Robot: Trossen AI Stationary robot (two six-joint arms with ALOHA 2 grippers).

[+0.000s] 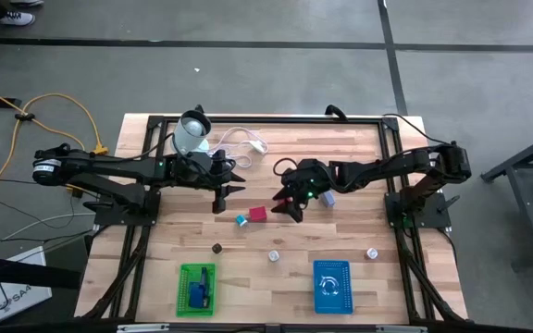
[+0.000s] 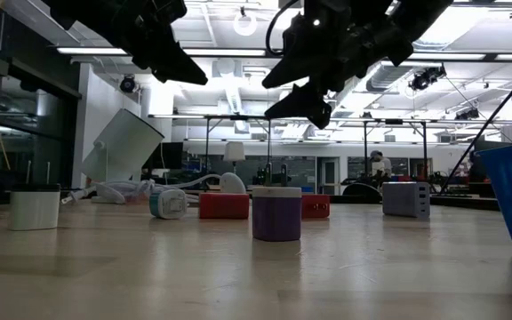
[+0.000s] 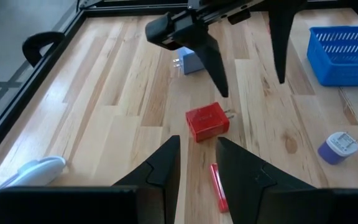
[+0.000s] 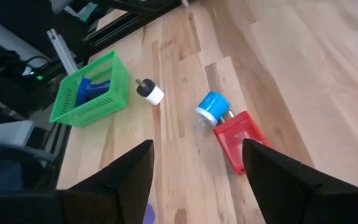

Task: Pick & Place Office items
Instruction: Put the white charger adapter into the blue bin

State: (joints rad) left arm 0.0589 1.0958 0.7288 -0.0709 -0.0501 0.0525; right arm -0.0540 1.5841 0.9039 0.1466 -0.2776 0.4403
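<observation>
Both grippers hang open above the middle of the table and hold nothing. My left gripper (image 1: 228,196) (image 3: 197,155) points toward a red block (image 1: 257,214) (image 3: 207,122). My right gripper (image 1: 288,205) (image 4: 197,149) hovers just right of that block (image 4: 238,144) and of a blue round plug (image 1: 241,219) (image 4: 211,109) lying against it. A grey-blue adapter (image 1: 328,197) (image 3: 188,62) lies beyond the right gripper. A black-and-white piece (image 1: 217,248) (image 4: 149,92) and two white-capped round pieces (image 1: 274,256) (image 1: 372,252) stand nearer the near edge. A second red block lies under my right gripper.
A green basket (image 1: 197,289) (image 4: 92,90) with blue items and a blue basket (image 1: 331,287) (image 3: 347,50) with a white item sit at the near edge. A pale round container (image 1: 191,132) and a coiled white cable (image 1: 239,141) lie at the far left. A black frame rims the table.
</observation>
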